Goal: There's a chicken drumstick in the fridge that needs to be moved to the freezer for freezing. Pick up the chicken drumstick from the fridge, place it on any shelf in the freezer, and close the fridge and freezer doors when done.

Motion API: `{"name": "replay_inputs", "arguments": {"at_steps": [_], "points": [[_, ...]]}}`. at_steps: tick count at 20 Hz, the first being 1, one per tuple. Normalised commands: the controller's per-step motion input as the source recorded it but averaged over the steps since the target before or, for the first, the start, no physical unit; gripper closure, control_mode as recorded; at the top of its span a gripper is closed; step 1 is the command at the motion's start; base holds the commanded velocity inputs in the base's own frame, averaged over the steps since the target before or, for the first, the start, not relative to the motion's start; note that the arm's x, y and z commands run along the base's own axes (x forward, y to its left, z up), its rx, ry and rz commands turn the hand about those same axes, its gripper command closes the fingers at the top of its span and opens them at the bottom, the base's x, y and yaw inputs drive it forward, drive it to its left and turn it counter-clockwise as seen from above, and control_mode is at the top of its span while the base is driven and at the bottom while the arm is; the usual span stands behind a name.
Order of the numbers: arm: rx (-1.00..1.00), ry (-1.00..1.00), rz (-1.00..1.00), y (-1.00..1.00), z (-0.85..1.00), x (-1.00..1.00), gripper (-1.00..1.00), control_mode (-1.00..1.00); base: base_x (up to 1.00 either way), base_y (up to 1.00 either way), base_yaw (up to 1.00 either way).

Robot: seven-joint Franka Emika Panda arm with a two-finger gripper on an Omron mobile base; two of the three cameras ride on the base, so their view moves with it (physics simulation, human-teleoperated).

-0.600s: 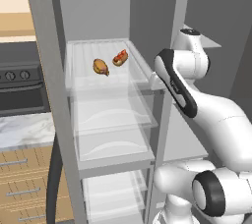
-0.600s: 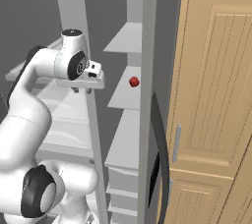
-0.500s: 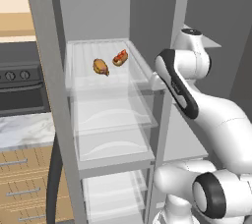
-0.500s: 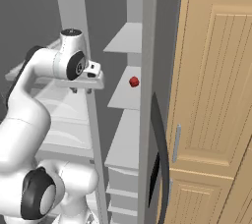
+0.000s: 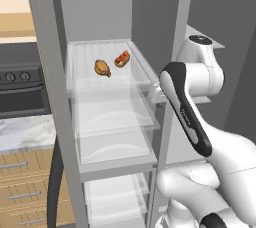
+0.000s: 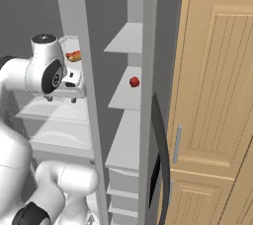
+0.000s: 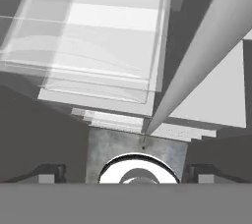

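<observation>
Your pincer [image 6: 62,98] sat left of the divider [image 6: 84,71] in the right base view, so you could tell that its jaws stood open. In the left base view the arm [image 5: 190,107] covered the pincer and part of the freezer [image 5: 210,47]. The hot dog [image 6: 73,56] was in full view there. The fridge [image 5: 107,117] ran off the bottom edge.

A hot dog [image 5: 122,59] with red topping lies upper centre. At far left I see a dark oven [image 5: 22,89] above marbled surface [image 5: 25,133] and wooden drawers [image 5: 25,192]. A small red ball [image 6: 134,82] sits mid-frame; a tall wooden cabinet [image 6: 212,95] fills the right.
</observation>
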Motion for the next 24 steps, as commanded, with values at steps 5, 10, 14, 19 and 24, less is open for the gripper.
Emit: {"name": "replay_inputs", "arguments": {"at_steps": [5,10,14,19,24], "points": [[0.00,-0.27,0.01,0.58,0.59,-0.22,-1.00,-1.00,0.00,0.00,0.00],[0.00,-0.15,0.05,0.62,0.43,0.07,-1.00,-1.00,0.00,0.00,0.00],[0.00,0.00,0.08,0.56,0.14,0.46,-1.00,-1.00,0.00,0.00,0.00],[0.00,0.00,0.04,0.45,0.07,0.62,-1.00,-1.00,0.00,0.00,0.00],[0.00,0.04,0.02,0.36,0.00,0.78,-1.00,-1.00,0.00,0.00,0.00]]}}
